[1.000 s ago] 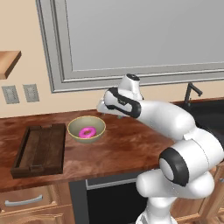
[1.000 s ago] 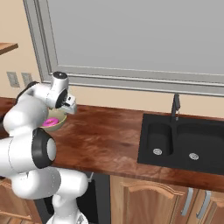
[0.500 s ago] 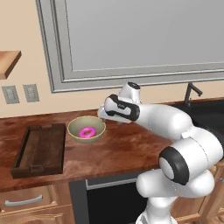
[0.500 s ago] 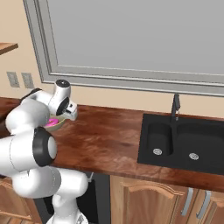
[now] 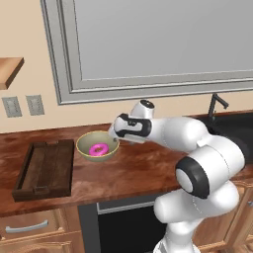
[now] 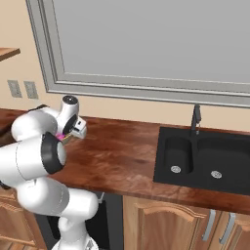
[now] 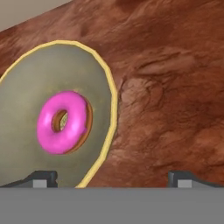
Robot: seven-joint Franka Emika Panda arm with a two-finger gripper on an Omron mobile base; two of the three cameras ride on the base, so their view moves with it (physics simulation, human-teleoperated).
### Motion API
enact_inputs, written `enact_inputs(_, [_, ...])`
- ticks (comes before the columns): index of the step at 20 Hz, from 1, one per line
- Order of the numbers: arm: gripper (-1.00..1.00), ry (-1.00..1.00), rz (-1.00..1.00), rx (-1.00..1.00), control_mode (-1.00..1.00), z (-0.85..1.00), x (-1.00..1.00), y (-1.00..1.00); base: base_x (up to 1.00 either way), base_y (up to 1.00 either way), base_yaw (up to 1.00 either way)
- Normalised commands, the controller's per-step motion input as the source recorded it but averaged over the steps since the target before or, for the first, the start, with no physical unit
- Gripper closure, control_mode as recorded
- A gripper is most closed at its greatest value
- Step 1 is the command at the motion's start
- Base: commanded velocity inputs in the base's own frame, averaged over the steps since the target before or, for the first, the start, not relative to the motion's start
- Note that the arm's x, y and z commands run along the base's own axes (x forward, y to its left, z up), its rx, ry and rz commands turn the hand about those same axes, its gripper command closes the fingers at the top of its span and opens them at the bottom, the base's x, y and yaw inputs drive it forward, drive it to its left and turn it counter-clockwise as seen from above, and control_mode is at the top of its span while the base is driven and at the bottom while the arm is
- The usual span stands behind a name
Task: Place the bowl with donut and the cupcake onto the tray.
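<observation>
Dropped lower toward bowl (image 5: 97,146) since earlier frame. Tray (image 5: 45,170) far left on counter (image 5: 138,173); bowl just right of it, donut (image 5: 99,150) inside. Gripper (image 5: 116,139) at bowl's right rim, jaws spread wide, nothing held. Bowl likely rigid, light, slick; pinch at rim.

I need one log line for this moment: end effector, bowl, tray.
end effector: open, straddling bowl rim | donut: in bowl | tray: left of bowl

White glossy arm (image 5: 197,148) showing rounded, bulbous segments; dark grey-black joint discs and bands breaking up shell. Small dark finger tips (image 7: 43,178) peeking at lower frame edge, hand view.
</observation>
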Motion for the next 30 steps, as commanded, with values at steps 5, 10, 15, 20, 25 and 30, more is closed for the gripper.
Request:
enact_inputs(5, [-1.00,0.00,-0.05,0.00,-1.00,-0.16,0.24,0.14,0.00,0.00,0.00])
enact_inputs(10, [-1.00,0.00,-0.04,0.00,-1.00,-0.14,0.18,0.11,0.00,0.00,0.00])
enact_inputs(15, [-1.00,0.00,-0.04,0.01,-1.00,-0.17,0.13,0.08,0.00,0.00,0.00])
enact_inputs(20, [-1.00,0.00,-0.03,0.01,-1.00,-0.18,0.12,0.05,0.00,0.00,0.00])
enact_inputs(25, [-1.00,0.00,-0.03,0.01,-1.00,-0.18,0.11,0.05,0.00,0.00,0.00])
enact_inputs(30, [-1.00,0.00,-0.02,0.01,-1.00,-0.16,0.07,0.03,0.00,0.00,0.00])
